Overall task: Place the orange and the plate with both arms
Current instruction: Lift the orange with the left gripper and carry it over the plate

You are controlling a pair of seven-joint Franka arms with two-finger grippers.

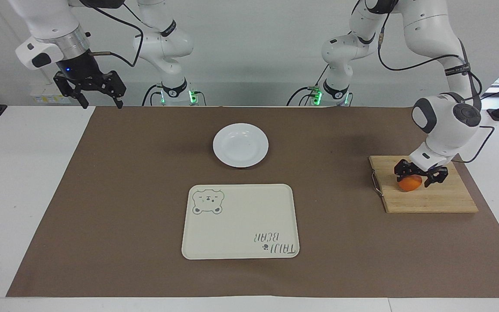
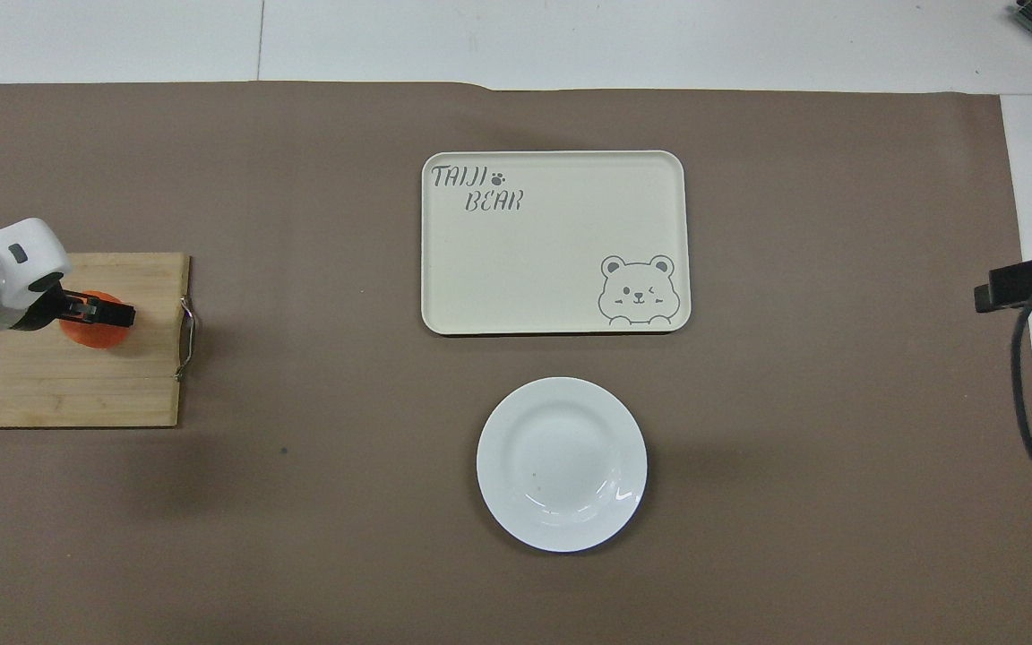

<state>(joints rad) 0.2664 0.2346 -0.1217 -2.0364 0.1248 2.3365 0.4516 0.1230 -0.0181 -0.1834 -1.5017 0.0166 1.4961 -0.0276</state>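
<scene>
The orange (image 1: 409, 185) rests on a wooden cutting board (image 1: 431, 200) at the left arm's end of the table. My left gripper (image 1: 415, 178) is down over the orange, open, with its fingers still above it. From overhead, the left gripper (image 2: 93, 313) hides much of the orange (image 2: 97, 337). The white plate (image 1: 241, 145) lies bare on the brown mat near the robots, also seen from overhead (image 2: 561, 463). My right gripper (image 1: 101, 103) waits open, raised over the table's edge at the right arm's end. It is at the edge of the overhead view.
A cream tray (image 1: 240, 216) with a bear drawing lies just farther from the robots than the plate, also visible from overhead (image 2: 554, 242). The cutting board (image 2: 77, 385) has a metal handle (image 2: 186, 339) on its tray-side edge. A black stand (image 2: 1022, 281) sits at the right arm's end.
</scene>
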